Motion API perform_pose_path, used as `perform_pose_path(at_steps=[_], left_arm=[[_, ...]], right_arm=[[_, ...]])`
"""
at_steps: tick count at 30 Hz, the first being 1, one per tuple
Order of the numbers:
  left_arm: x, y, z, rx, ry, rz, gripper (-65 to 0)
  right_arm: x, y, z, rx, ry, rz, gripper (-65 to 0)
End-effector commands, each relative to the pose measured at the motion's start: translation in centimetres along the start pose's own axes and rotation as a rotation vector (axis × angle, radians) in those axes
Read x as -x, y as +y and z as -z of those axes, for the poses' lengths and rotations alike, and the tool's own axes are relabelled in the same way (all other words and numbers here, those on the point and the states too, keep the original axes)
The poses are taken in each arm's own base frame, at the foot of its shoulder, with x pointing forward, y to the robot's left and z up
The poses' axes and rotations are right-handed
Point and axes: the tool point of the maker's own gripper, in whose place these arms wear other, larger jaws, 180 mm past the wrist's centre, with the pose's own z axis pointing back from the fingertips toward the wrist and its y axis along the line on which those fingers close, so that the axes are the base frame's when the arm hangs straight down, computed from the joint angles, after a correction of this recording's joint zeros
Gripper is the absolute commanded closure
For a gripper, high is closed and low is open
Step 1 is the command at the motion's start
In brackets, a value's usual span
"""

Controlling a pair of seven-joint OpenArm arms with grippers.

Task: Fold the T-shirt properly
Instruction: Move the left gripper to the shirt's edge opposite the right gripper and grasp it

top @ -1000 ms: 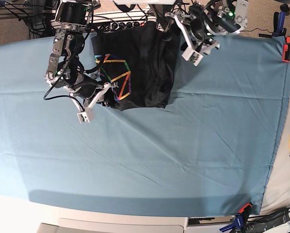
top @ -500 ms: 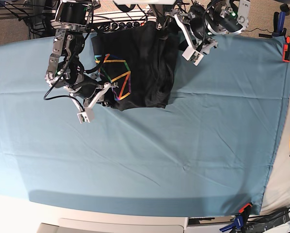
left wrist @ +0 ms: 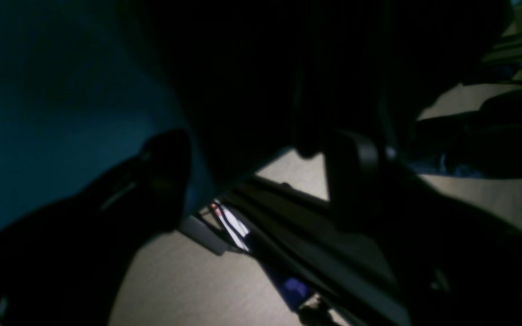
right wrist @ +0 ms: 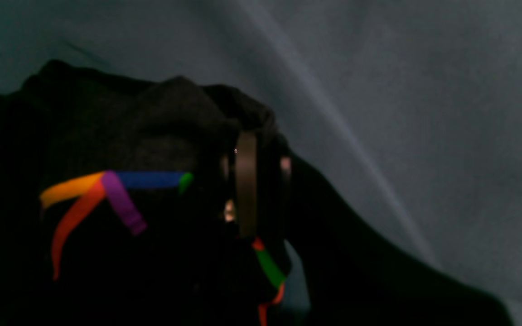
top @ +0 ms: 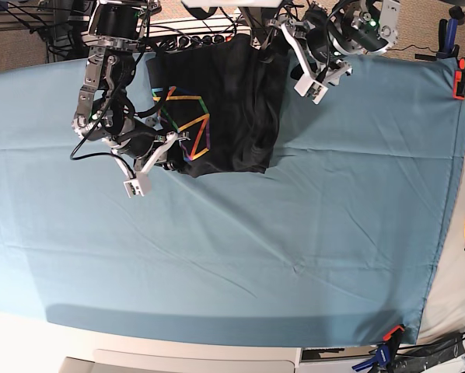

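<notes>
Black cotton, the T-shirt [top: 221, 105] lies folded at the far edge of the desk, on the blue table cloth [top: 295, 233]. Its coloured line print [top: 184, 124] shows on the side toward the right arm, while the side toward the left arm is plain and hangs in soft folds.

The right end effector [top: 164, 155] sits at the near corner of the T-shirt, on the print side. In the right wrist view its fingers [right wrist: 245, 190] are nearly together and black fabric bunches up around them, with orange, blue and purple lines of the print just beside; it is closed on the T-shirt.

The left end effector [top: 314, 70] is at the far corner of the T-shirt on the plain side, well above the cloth. Its jaws are spread wide and nothing is between them. In the left wrist view the two fingers [left wrist: 166, 176] stand well apart, with the dark T-shirt ahead of them and the floor below the desk edge.

An orange clamp [top: 459, 80] holds the table cloth well away from the T-shirt, at the cloth's far corner.
</notes>
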Motion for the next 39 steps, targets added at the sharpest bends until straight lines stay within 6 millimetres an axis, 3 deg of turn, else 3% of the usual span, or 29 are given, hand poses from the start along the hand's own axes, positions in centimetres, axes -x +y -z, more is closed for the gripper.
perform_pose_path(at_steps=[1,12,20,28,33,39], left_arm=[[-0.5,-0.8,-0.3,0.033,-0.031,-0.014,-46.6],[-0.7,-1.9,-0.2,0.082,-0.054,-0.045,-46.6],[-0.8,-3.9,0.6,0.115,-0.05,-0.005,-46.6],[-0.8,-3.2,0.7,0.069,-0.05,0.02,-46.5],[-0.7,-2.6,0.8,0.038,-0.046,0.015,-41.5],[-0.8,-2.7,0.7,0.046,-0.048,0.009,-41.3]], right_arm=[[-1.7,0.0,-0.4,-0.002,-0.053,-0.02,0.0],[-1.7,0.0,-0.4,-0.002,-0.053,-0.02,0.0],[-1.7,0.0,-0.4,-0.002,-0.053,-0.02,0.0],[-1.7,0.0,-0.4,-0.002,-0.053,-0.02,0.0],[-1.7,0.0,-0.4,-0.002,-0.053,-0.02,0.0],[-1.7,0.0,-0.4,-0.002,-0.053,-0.02,0.0]])
